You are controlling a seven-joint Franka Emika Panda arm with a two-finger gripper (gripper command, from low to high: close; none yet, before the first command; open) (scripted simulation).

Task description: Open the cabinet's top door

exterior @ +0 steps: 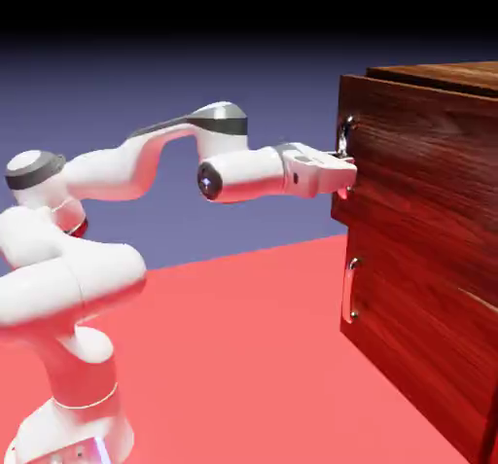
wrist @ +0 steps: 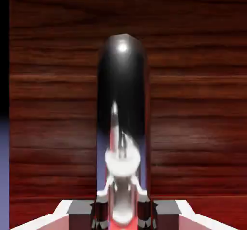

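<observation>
The cabinet (exterior: pixel 428 287) of dark red-brown wood stands at the exterior view's right. Its top door (exterior: pixel 418 151) carries a curved vertical silver handle (exterior: pixel 343 131) at its left edge. My gripper (exterior: pixel 346 178) reaches in level from the left and is shut on the lower part of that handle. In the hand view the handle (wrist: pixel 122 94) rises large and shiny in front of the top door (wrist: pixel 198 103). Its lower end sits between the gripper (wrist: pixel 122 210) fingertips (wrist: pixel 99 212), which press on it from both sides.
Below the top door is the matching lower panel (exterior: pixel 418 345) with its own silver handle (exterior: pixel 349 290). The red table (exterior: pixel 253 345) spreads out in front of the cabinet. The arm's base (exterior: pixel 73 413) stands at the lower left.
</observation>
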